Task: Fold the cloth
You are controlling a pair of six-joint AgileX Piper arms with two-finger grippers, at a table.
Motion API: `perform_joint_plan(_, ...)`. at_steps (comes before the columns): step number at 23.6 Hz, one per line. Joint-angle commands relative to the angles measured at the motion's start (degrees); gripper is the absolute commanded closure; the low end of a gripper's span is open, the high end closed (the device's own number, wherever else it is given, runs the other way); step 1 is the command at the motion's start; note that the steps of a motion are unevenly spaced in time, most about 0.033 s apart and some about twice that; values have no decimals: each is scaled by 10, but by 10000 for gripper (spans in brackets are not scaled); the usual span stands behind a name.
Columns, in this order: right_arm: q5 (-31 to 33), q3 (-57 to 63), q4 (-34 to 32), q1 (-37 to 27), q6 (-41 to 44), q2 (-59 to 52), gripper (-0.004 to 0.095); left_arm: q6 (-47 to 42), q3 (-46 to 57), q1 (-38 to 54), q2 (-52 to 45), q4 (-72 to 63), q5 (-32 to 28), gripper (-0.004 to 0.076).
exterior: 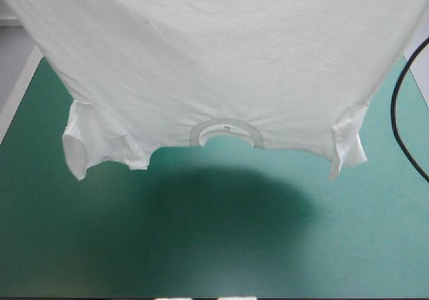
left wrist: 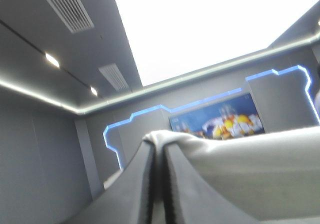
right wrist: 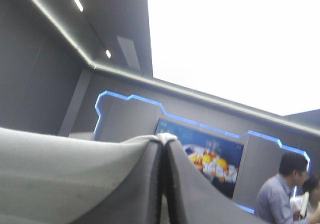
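Aloft, left fingers [left wrist: 136, 184] and right fingers [right wrist: 195, 194] pinch the hanging T-shirt [exterior: 221, 59].

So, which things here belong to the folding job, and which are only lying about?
Belong to the job:
T-shirt, lifted, collar hanging down
left gripper, shut on it
right gripper, shut on it

Lying about:
nothing that I can see on the table, though the T-shirt hides its far part

The white T-shirt [exterior: 221, 59] hung lifted, spread wide across the upper half of the frame, upside down: collar [exterior: 226, 132] at the lower middle, short sleeves [exterior: 90, 146] dangling at left and right.
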Motion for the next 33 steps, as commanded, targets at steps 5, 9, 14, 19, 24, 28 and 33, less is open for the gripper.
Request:
perform_joint_plan(5, -59, -137, 1, -3, -3, 67, 908, 3, -216, -1, 98, -6, -4, 705)
perform_joint_plan(9, -62, -171, 6, -3, 3, 131, 908, 0, -268, -1, 169, -8, -2, 705)
perform_joint_plan(14, -70, -195, 6, -3, 7, 203, 908, -19, -275, -1, 236, -8, -19, 705)
perform_joint_plan(19, -117, -251, 6, -3, 7, 305, 925, -10, -309, 0, 321, 3, -78, 705)
perform_joint_plan(24, -121, -417, 6, -4, 7, 404, 925, -24, -492, 76, 420, -42, -77, 705)
perform_joint_plan(28, -49, -421, 3, -4, 7, 405, 925, -57, -482, 120, 426, -99, 78, 705)
perform_joint_plan(33, 133, -360, -118, -6, 122, 418, 919, -133, -406, 98, 459, -91, 257, 705)
